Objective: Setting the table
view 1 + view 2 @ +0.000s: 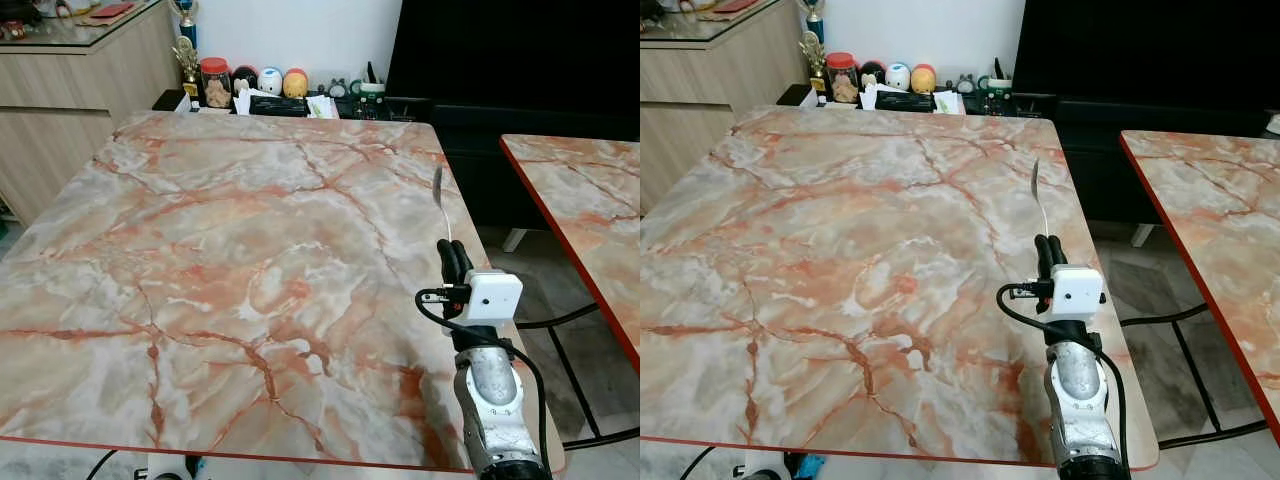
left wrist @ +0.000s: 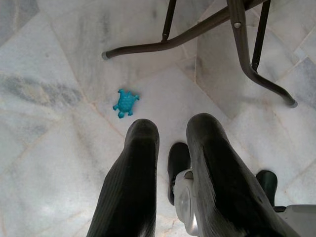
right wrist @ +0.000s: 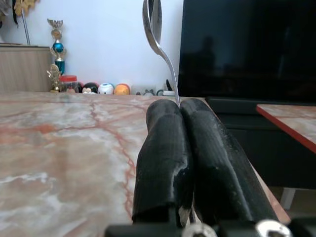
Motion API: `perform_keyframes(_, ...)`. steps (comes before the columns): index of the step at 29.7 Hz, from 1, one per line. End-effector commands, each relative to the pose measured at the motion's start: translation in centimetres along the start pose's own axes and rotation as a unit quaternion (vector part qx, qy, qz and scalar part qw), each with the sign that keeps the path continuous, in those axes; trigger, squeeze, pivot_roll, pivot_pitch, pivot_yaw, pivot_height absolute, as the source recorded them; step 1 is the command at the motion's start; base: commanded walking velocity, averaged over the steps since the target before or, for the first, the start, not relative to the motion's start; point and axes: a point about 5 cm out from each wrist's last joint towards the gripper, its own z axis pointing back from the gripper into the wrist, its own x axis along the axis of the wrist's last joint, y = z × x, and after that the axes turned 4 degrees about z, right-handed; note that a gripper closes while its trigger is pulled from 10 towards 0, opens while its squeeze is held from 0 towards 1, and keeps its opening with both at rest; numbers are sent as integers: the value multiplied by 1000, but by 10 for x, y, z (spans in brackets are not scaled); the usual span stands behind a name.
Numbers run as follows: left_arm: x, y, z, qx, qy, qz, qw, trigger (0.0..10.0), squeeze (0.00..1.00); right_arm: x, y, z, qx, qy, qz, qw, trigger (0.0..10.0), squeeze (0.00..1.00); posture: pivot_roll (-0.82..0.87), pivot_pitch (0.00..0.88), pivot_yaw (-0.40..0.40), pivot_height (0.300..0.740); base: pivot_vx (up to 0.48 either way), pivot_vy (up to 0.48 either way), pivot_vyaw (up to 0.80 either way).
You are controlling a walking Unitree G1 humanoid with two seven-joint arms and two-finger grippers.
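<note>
A metal spoon (image 1: 440, 200) sticks out forward from my right gripper (image 1: 454, 256), bowl end away from me, just above the right edge of the pink marble table (image 1: 230, 280). The right gripper is shut on the spoon's handle; in the right wrist view the spoon (image 3: 157, 34) rises from between the pressed-together fingers (image 3: 168, 153). My left gripper (image 2: 170, 148) hangs below the table, pointing at the floor, fingers slightly apart with nothing between them.
Jars, round toys and a trophy (image 1: 188, 40) line the table's far edge. A black TV (image 1: 520, 50) stands behind. A second marble table (image 1: 590, 200) sits to the right across a gap. A blue turtle toy (image 2: 125, 102) and metal table legs (image 2: 247, 44) are on the floor.
</note>
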Motion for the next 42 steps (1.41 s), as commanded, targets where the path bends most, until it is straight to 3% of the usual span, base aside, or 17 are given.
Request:
perform_keyframes(1, -1, 4, 1, 7, -3, 4, 1000, 10000, 0, 3, 1, 0, 1, -1, 3, 1000, 10000, 0, 102, 0, -52, 740, 0, 0, 0)
perform_keyframes(15, 2, 1, 0, -4, -13, 13, 1000, 10000, 0, 7, -3, -4, -4, 7, 0, 1000, 10000, 0, 99, 0, -51, 740, 0, -304, 0)
perform_keyframes(26, 4, 1, 0, -5, -16, 12, 1000, 10000, 0, 9, 0, -4, 0, 1, -8, 1000, 10000, 0, 98, 0, -50, 740, 0, -361, -739)
perform_keyframes(42, 5, -1, -1, -6, -17, 12, 1000, 10000, 0, 12, 0, -4, 7, -3, -3, 1000, 10000, 0, 94, 0, -50, 740, 0, -365, 0)
